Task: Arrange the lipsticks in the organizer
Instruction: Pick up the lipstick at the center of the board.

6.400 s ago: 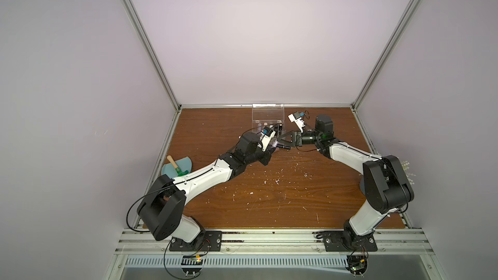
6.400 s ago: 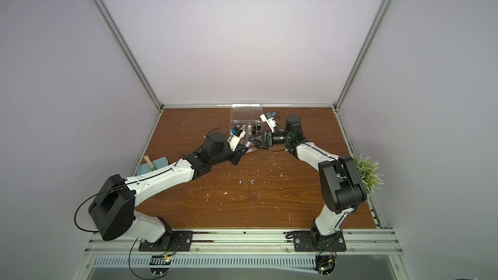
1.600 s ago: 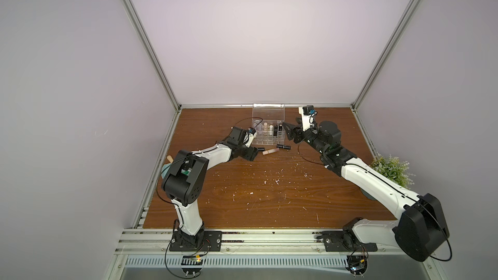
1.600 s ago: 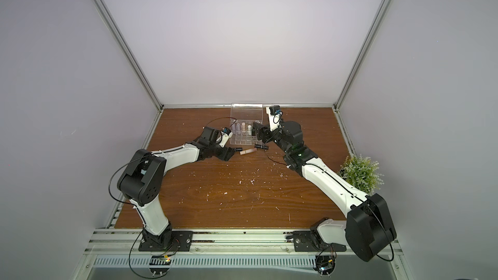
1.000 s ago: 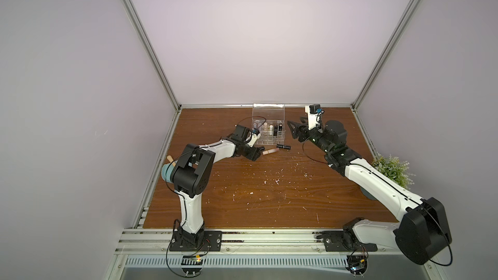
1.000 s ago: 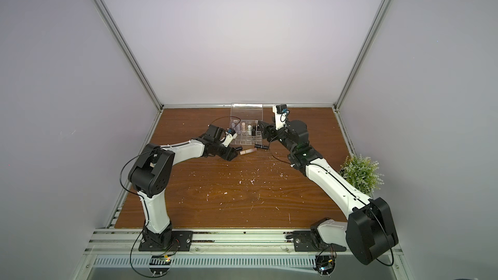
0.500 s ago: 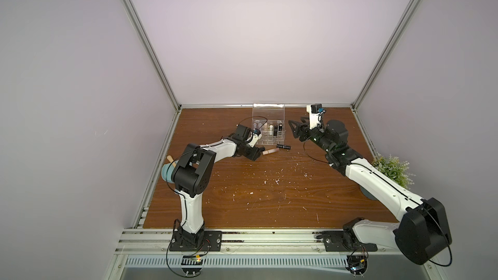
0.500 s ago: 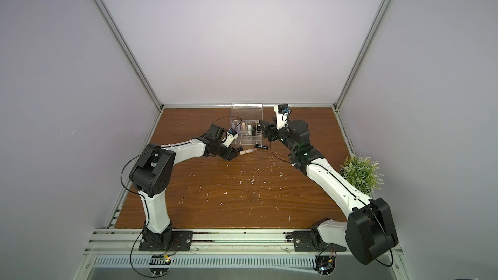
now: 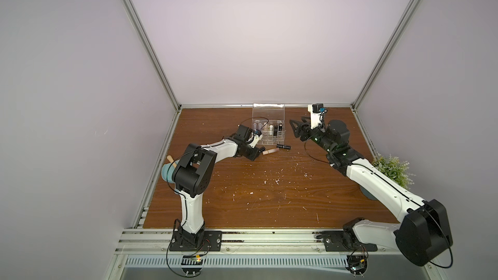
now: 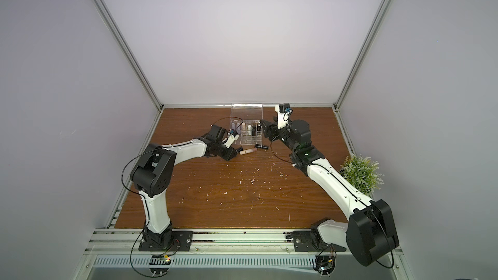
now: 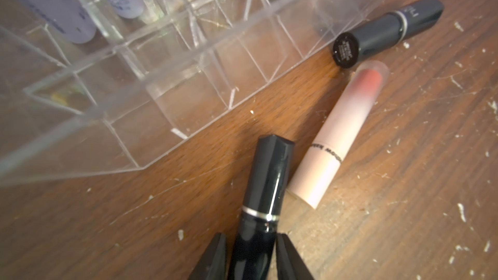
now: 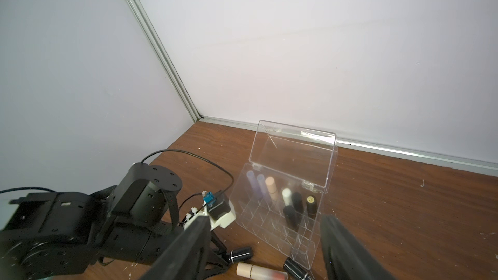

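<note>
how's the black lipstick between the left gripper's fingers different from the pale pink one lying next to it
The black lipstick is glossy black with a silver ring; the pink lipstick is matte pale pink with a frosted cap and black lettering. The black lipstick sits between the fingers of the left gripper; the pink lipstick lies outside them. Both lie flat on the table, outside the organizer.
</note>
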`<state>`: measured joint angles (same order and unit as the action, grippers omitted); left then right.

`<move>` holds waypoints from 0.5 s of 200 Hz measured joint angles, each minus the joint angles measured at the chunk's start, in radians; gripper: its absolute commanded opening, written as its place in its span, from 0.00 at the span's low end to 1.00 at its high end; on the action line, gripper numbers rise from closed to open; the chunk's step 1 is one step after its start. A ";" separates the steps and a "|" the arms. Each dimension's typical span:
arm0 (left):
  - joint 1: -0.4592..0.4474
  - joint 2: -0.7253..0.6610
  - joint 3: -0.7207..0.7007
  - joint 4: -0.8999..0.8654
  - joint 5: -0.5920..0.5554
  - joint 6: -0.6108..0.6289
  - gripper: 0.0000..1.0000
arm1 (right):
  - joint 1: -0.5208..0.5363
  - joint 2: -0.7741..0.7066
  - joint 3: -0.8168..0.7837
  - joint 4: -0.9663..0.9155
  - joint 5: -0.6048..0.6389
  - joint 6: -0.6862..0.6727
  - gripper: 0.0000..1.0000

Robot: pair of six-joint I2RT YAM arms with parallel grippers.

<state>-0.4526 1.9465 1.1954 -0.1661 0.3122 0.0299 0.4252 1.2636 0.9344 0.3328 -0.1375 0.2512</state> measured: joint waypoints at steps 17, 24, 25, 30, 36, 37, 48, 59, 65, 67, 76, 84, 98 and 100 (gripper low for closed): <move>-0.006 -0.005 -0.006 0.000 -0.003 0.000 0.29 | -0.002 -0.001 0.000 0.000 0.000 0.000 0.70; -0.010 -0.010 -0.014 0.000 -0.004 -0.003 0.28 | -0.002 -0.001 0.000 0.000 0.000 0.000 0.70; -0.010 -0.010 -0.014 0.000 -0.003 -0.003 0.28 | -0.002 -0.001 0.000 0.000 0.000 0.000 0.70; -0.013 -0.016 -0.022 0.000 -0.005 -0.004 0.28 | -0.002 -0.002 0.000 0.000 -0.001 0.000 0.70; -0.018 -0.024 -0.031 -0.002 -0.006 -0.005 0.27 | -0.002 -0.002 0.000 0.000 -0.001 0.000 0.70; -0.018 -0.026 -0.033 -0.002 -0.007 -0.005 0.27 | -0.002 -0.002 0.000 0.000 -0.001 0.000 0.70; -0.026 -0.044 -0.056 -0.003 -0.009 -0.011 0.25 | -0.002 -0.004 0.000 -0.001 -0.001 0.000 0.70; -0.033 -0.068 -0.083 -0.003 -0.010 -0.019 0.24 | -0.002 -0.006 0.000 0.000 -0.003 0.000 0.70; -0.035 -0.079 -0.097 -0.003 -0.010 -0.022 0.23 | -0.002 -0.008 0.000 0.000 -0.003 0.001 0.70; -0.035 -0.084 -0.102 -0.004 -0.011 -0.023 0.22 | -0.002 -0.008 0.000 0.000 -0.004 0.001 0.70; -0.039 -0.102 -0.124 -0.003 -0.011 -0.031 0.21 | -0.002 -0.010 0.000 -0.001 -0.005 0.001 0.70; -0.039 -0.119 -0.142 -0.003 -0.013 -0.035 0.20 | -0.003 -0.011 0.000 -0.001 -0.008 0.001 0.70; -0.042 -0.145 -0.165 -0.002 -0.016 -0.046 0.19 | -0.003 -0.014 0.000 -0.001 -0.015 0.002 0.70; -0.042 -0.150 -0.168 -0.002 -0.018 -0.049 0.19 | -0.003 -0.014 0.000 -0.001 -0.018 0.003 0.70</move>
<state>-0.4942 1.7962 1.0271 -0.1680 0.2943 -0.0193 0.4217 1.2491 0.9344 0.3317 -0.1551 0.2539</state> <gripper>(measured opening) 0.240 0.696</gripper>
